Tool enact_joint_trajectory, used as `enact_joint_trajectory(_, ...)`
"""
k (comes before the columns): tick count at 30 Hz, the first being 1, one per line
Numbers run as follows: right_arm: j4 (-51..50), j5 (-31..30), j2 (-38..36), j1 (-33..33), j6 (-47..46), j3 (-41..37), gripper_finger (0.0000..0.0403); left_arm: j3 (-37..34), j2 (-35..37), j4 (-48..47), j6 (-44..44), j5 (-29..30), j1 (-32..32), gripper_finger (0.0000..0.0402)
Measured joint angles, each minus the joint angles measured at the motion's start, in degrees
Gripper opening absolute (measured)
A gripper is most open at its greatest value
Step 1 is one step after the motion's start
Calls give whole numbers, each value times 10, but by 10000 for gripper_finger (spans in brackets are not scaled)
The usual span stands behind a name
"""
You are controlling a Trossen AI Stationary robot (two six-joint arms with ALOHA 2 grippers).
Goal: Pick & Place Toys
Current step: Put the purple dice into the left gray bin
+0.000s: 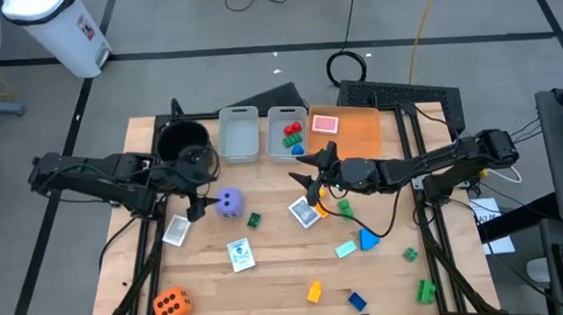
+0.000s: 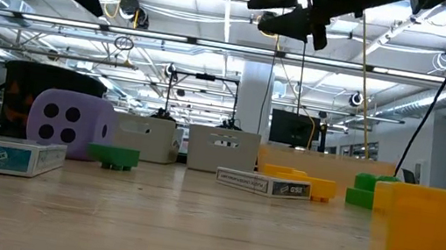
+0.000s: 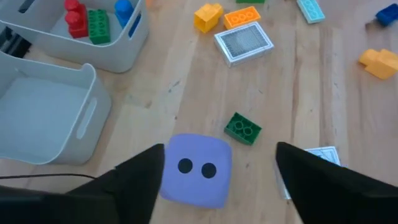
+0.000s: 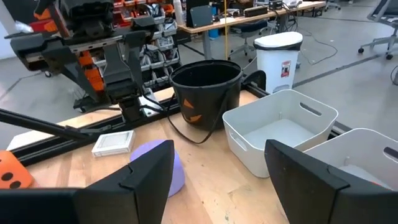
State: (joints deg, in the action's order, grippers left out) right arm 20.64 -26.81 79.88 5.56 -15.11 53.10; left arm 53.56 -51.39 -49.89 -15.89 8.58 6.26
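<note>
My left gripper (image 1: 199, 202) is open and empty, raised above the table just left of the purple dotted die (image 1: 228, 202). In its wrist view the die (image 3: 196, 171) lies on the wood between and beyond the two fingers, untouched. My right gripper (image 1: 311, 175) is open and empty, raised over the table's middle, above a picture card (image 1: 305, 212); in the low view it hangs high (image 2: 297, 16). A small green brick (image 1: 254, 219) lies right of the die. The orange die (image 1: 170, 303) sits near the front left. Two more cards (image 1: 176, 230) (image 1: 239, 254) lie flat.
At the far side stand a black bucket (image 1: 182, 141), an empty grey bin (image 1: 239, 134), a grey bin (image 1: 288, 131) holding red, green and blue bricks, and an orange tray (image 1: 357, 129) with a red card (image 1: 324, 124). Loose bricks lie front right (image 1: 315, 292) (image 1: 368, 239) (image 1: 426, 290).
</note>
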Motion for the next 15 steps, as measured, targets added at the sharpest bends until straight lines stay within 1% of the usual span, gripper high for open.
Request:
enact_joint_trajectory(3, 0, 2, 0, 0, 9, 0, 242, 0, 0, 0, 0, -13, -8, 373)
enact_joint_trajectory(5, 0, 18, 0, 0, 23, 0, 242, 0, 0, 0, -3, -14, -12, 393)
enact_joint_trajectory(9, -10, 59, 0, -7, 40, 0, 242, 0, -18, 0, -5, -15, -22, 388)
enact_joint_trajectory(12, -34, 69, 0, -14, 39, 0, 242, 0, -35, 0, 0, -19, -28, 392)
enact_joint_trajectory(15, -50, 76, 0, -19, 38, 0, 242, 0, -62, 0, 24, -30, -31, 398)
